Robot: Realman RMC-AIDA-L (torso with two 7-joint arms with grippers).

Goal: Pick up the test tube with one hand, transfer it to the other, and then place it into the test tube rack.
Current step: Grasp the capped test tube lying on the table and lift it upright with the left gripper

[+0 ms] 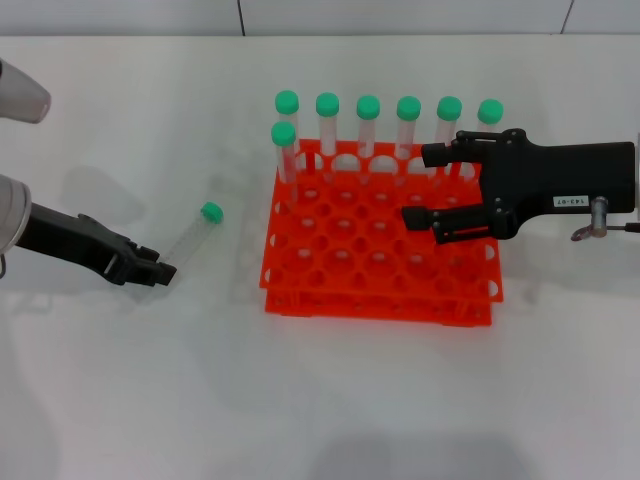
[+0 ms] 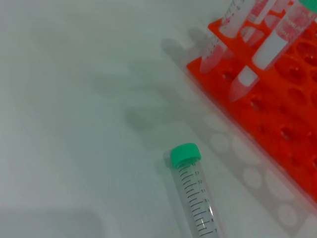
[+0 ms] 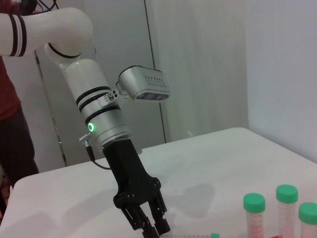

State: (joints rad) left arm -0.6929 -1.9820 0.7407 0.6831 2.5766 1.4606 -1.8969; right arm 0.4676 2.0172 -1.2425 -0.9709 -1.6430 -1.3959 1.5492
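The left end effector (image 1: pixel 158 270) sits low on the white worktop (image 1: pixel 330 390), and its fingers are pinched tight on the bottom end of the test tube (image 1: pixel 190 238), which lies tilted with its green cap pointing toward the test tube rack (image 1: pixel 375 265). Past it, the right end effector (image 1: pixel 425 186) hangs wide open over the rack and holds nothing. Seven other green-capped tubes (image 1: pixel 368 128) stand along the rack's far edge.

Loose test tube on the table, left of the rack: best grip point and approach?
Grip the test tube on its clear mid-body, below the green cap, coming from above with fingers straddling its long axis. It lies flat, cap end away from the left gripper, which sits at its base end.
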